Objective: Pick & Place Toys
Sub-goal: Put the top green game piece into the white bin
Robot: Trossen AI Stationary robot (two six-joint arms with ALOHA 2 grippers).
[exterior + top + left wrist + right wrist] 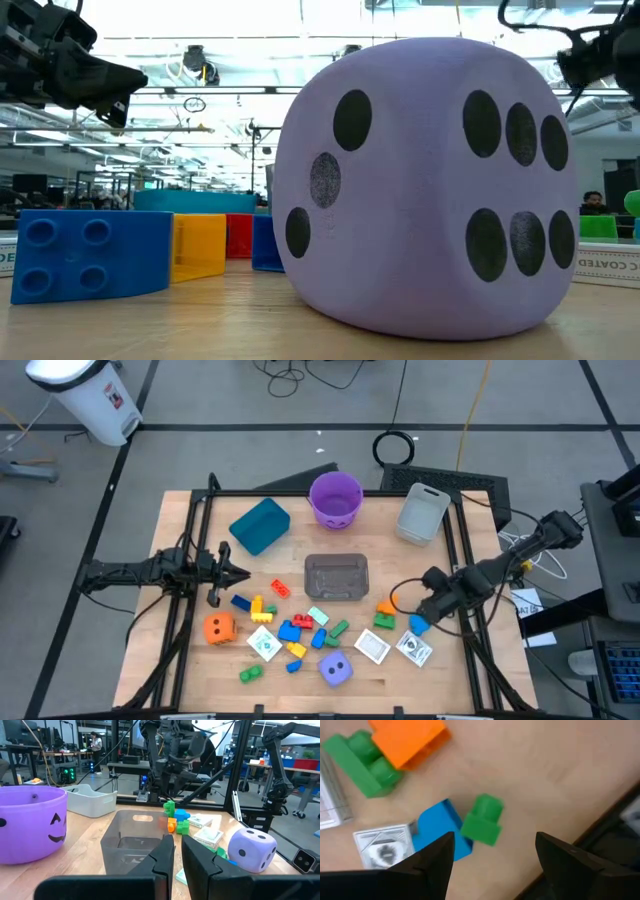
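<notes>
Robotics lab: framed wooden bench [190,660], floor cables [300,375], equipment racks [65,772] in bkgd.

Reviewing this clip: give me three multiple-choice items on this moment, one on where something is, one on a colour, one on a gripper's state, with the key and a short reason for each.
1. Where does the purple plastic bucket stand?
A. At the table's far edge, between the teal bin and the pale grey tub
B. Among the blocks at the near edge
C. On the floor

2. What colour is the big foam die that fills the low view?
A. Orange
B. Pale purple
C. Green

3. How do the right gripper's fingers stand?
A. Shut on the small green block
B. Shut on nothing
C. Open, above the small green block and a blue block

Key: 1 A, the high view shows it in that row. 2 B, its faces are pale purple with black pips. 3 C, the right wrist view shows a wide gap between the fingers, nothing held.
</notes>
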